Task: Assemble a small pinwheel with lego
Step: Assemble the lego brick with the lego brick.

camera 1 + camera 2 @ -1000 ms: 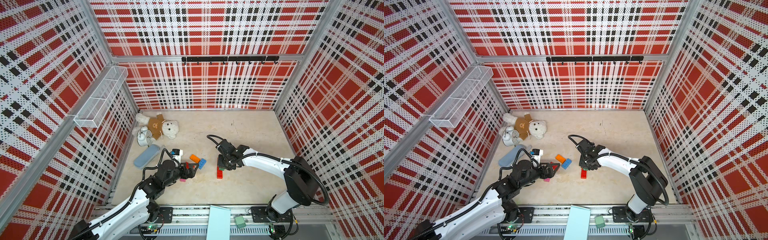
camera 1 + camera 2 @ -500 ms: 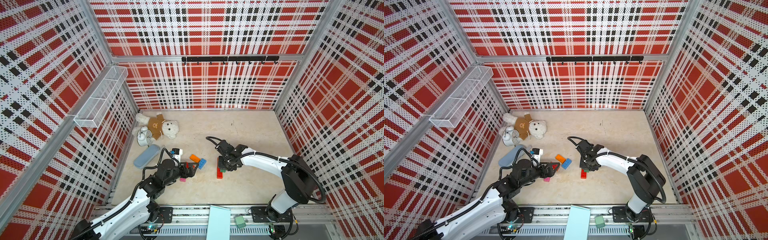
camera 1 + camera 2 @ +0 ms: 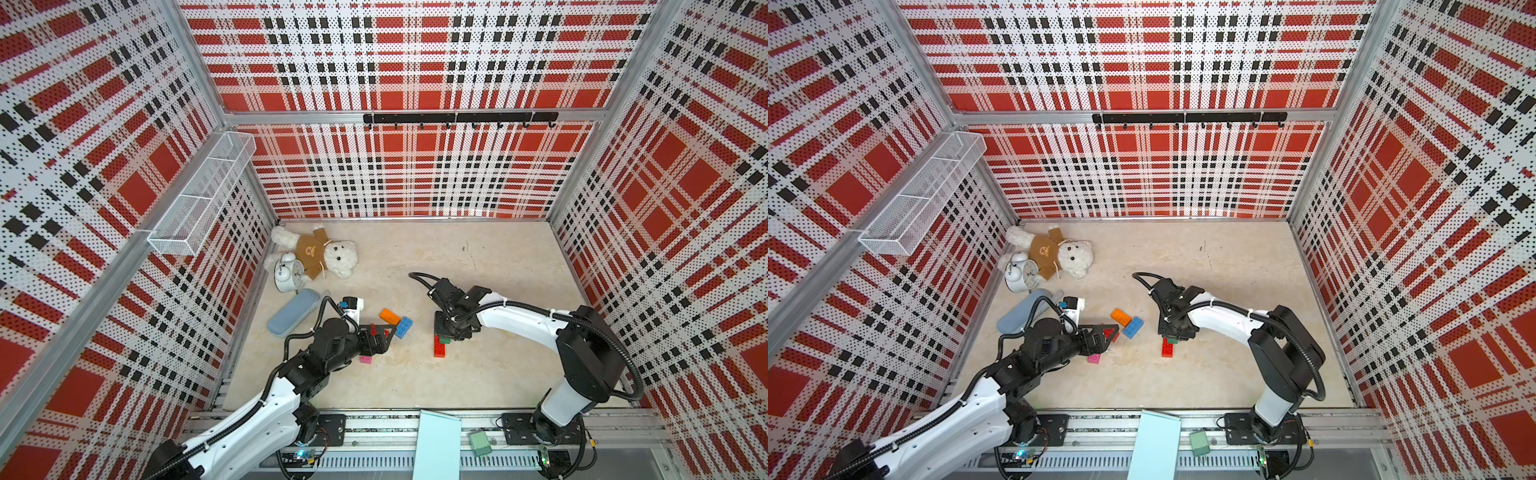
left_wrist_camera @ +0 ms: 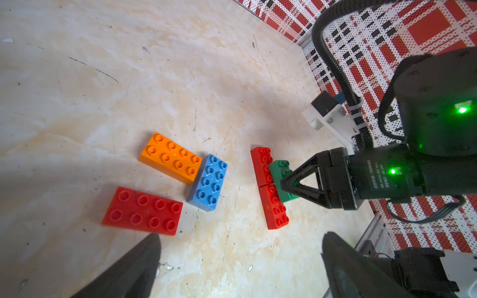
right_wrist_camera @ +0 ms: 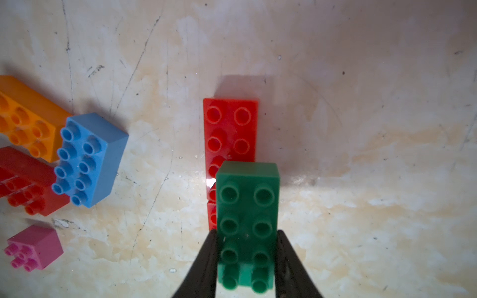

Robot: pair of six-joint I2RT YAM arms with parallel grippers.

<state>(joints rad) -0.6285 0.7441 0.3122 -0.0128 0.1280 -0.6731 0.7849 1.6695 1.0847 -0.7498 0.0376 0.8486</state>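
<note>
My right gripper (image 5: 247,233) is shut on a green lego brick (image 5: 247,206), pinched across its width. The green brick hangs over the seam of two red bricks (image 5: 229,126) laid end to end on the floor; I cannot tell if it touches them. In both top views this sits mid-floor (image 3: 439,349). My left gripper (image 4: 240,247) stands wide open and empty, well above the floor. Just ahead of it lie a third red brick (image 4: 142,211), a blue brick (image 4: 209,183) and an orange brick (image 4: 170,157). A pink square brick (image 3: 365,359) lies beside the left wrist.
A teddy bear (image 3: 328,257) and white alarm clock (image 3: 286,274) lie at the back left. A blue-grey case (image 3: 293,318) lies by the left wall, under a wire basket (image 3: 199,199). A pale blue sheet (image 3: 436,444) leans at the front rail.
My right gripper has shifted slightly toward the front with the green brick, closer over the red pair. The left arm has not moved.
</note>
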